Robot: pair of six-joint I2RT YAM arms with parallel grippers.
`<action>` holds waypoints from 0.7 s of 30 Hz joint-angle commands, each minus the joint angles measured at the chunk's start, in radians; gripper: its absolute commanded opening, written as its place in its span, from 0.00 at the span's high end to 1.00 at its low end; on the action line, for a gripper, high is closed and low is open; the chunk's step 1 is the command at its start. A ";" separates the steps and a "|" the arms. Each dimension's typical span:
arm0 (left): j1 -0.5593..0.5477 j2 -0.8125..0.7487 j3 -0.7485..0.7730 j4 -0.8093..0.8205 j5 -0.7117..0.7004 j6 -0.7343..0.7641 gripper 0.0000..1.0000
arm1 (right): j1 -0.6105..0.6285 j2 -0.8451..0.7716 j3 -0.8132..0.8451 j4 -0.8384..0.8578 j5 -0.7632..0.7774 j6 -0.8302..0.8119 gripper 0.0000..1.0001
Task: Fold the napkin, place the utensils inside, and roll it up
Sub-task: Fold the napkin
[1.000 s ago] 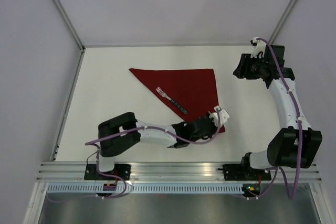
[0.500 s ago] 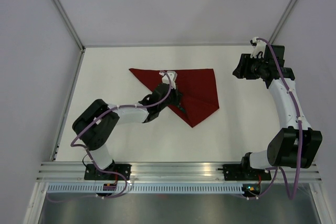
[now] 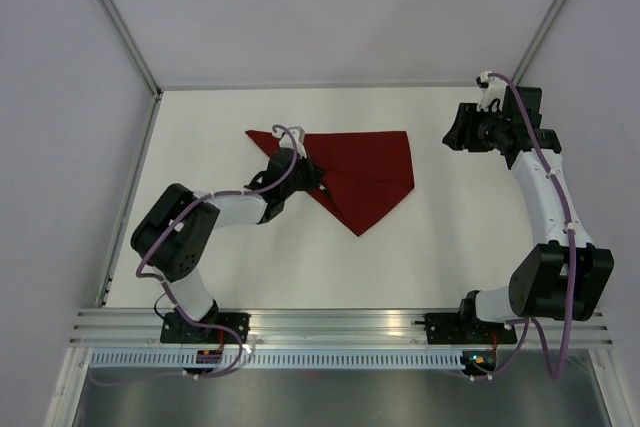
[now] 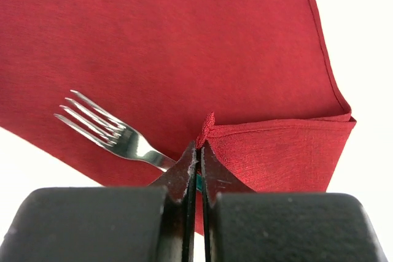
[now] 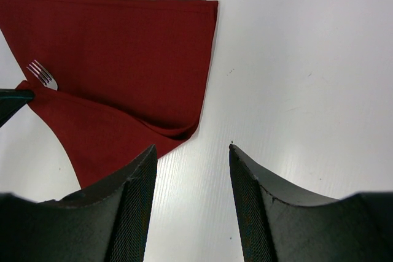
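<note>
Napkin (image 4: 184, 47): dark red cloth lying on the white table (image 3: 250, 257), with 1 corner doubled back over the rest. The folded flap sits just right of the left jaws and reaches ahead of them.
Left gripper (image 4: 198, 151): jaws closed to a thin slit, pinching that turned-over corner. A small tuft of red fabric pokes up just beyond the tips.
Fork (image 4: 107, 128): the silver head with 4 tines rests on the napkin, ahead and to the left of the left jaws. Its neck runs in under the fingertips and the flap. A sliver of teal between the fingers is probably the handle, though too little shows to be sure.
Right gripper (image 5: 191, 151): jaws stand wide apart and hold nothing, with only bare table between them. The napkin's nearest edge lies ahead and left of these jaws, well apart from the tips.
</note>
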 commanded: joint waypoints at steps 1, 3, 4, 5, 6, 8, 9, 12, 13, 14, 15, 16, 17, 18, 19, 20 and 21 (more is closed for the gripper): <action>0.036 -0.037 -0.011 0.024 0.032 -0.049 0.98 | 0.006 -0.008 -0.004 0.028 -0.020 0.010 0.44; 0.053 -0.036 -0.011 0.026 0.036 -0.052 0.98 | 0.008 -0.005 -0.004 0.027 -0.018 0.010 0.44; 0.059 -0.032 -0.013 0.026 0.042 -0.052 0.98 | 0.006 -0.005 -0.004 0.028 -0.018 0.012 0.44; 0.068 -0.032 -0.014 0.026 0.042 -0.052 0.98 | 0.006 -0.003 -0.004 0.025 -0.016 0.010 0.44; 0.074 -0.031 -0.014 0.026 0.045 -0.052 0.98 | 0.008 -0.002 -0.004 0.027 -0.016 0.010 0.44; 0.090 -0.028 -0.017 0.030 0.053 -0.055 0.98 | 0.009 -0.002 -0.004 0.028 -0.016 0.009 0.44; 0.096 -0.026 -0.019 0.030 0.055 -0.056 0.98 | 0.009 -0.002 -0.004 0.029 -0.016 0.009 0.44; 0.116 -0.016 -0.017 0.033 0.065 -0.066 0.98 | 0.009 0.001 -0.004 0.027 -0.015 0.009 0.44; 0.123 -0.016 -0.019 0.033 0.065 -0.066 0.98 | 0.009 0.001 -0.006 0.027 -0.015 0.007 0.44; 0.127 -0.016 -0.019 0.033 0.065 -0.066 0.98 | 0.009 0.001 -0.007 0.027 -0.015 0.007 0.44; 0.130 -0.016 -0.020 0.035 0.065 -0.064 0.98 | 0.009 0.001 -0.006 0.025 -0.013 0.006 0.44; 0.134 -0.016 -0.020 0.035 0.065 -0.066 0.98 | 0.011 0.001 -0.007 0.027 -0.013 0.007 0.44; 0.136 -0.016 -0.020 0.035 0.065 -0.064 0.98 | 0.009 0.001 -0.007 0.025 -0.013 0.004 0.44; 0.139 -0.014 -0.020 0.035 0.065 -0.064 0.98 | 0.011 0.001 -0.007 0.027 -0.013 0.006 0.44; 0.142 -0.014 -0.019 0.035 0.065 -0.064 0.98 | 0.012 0.001 -0.007 0.025 -0.013 0.004 0.44; 0.143 -0.011 -0.019 0.035 0.090 -0.064 0.98 | 0.011 0.003 -0.007 0.025 -0.013 0.003 0.44; 0.145 -0.009 -0.016 0.035 0.091 -0.063 0.98 | 0.011 0.003 -0.007 0.027 -0.015 0.003 0.44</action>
